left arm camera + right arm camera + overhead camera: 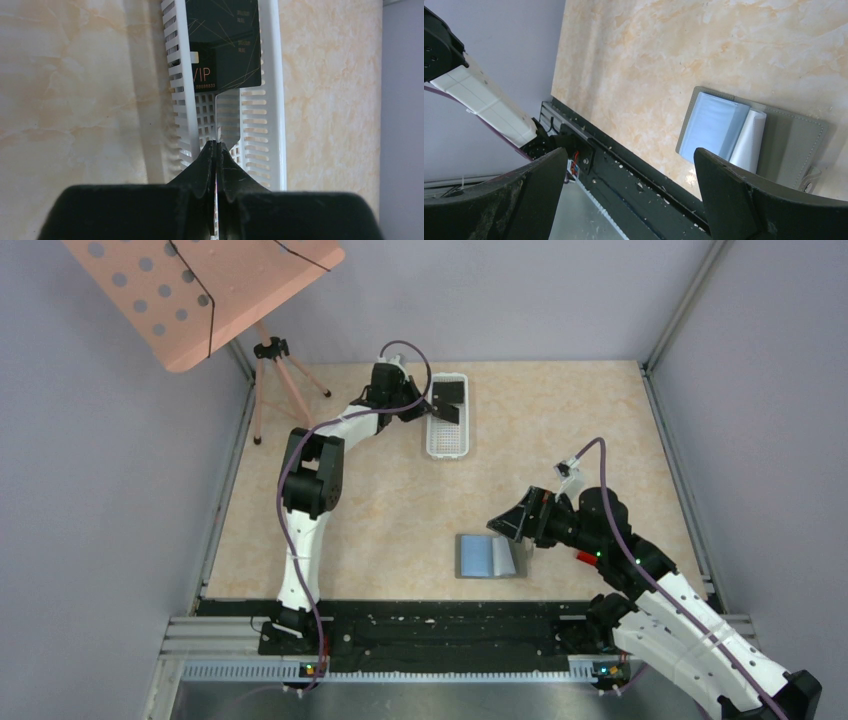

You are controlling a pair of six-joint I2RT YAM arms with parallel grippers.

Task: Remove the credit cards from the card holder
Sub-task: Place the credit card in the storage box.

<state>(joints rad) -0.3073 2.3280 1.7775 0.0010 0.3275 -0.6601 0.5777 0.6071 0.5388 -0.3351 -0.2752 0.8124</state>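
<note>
**A:** Well, how is the left arm sitting?

**B:** It is reaching far across the table (pixel 560 440), forearm stretched out. The left gripper (pixel 216 147) is hanging at the left side of the white basket (pixel 278 100), around its middle. Its fingers are pressing flat together, and I cannot tell whether anything thin is caught between them.

**A:** And the right arm?

**B:** It is staying well up near the front edge, wrist turned toward the left. The right gripper (pixel 515 528) is hovering just beside the card holder (pixel 466 556). Its fingers are standing spread wide and gripping nothing.

**A:** Where is the holder lying?

**B:** It is lying open and flat on the table near the front edge, grey cover down. A pale blue inner pocket (pixel 711 125) is facing up, and a whitish piece (pixel 749 142) is curling up at the fold. I cannot tell whether that piece is a card.

**A:** What are you counting?

**B:** I am counting one holder, one basket and two dark cards, a VIP card (pixel 225 45) lying inside the basket and another at the left gripper's fingertips.
</note>
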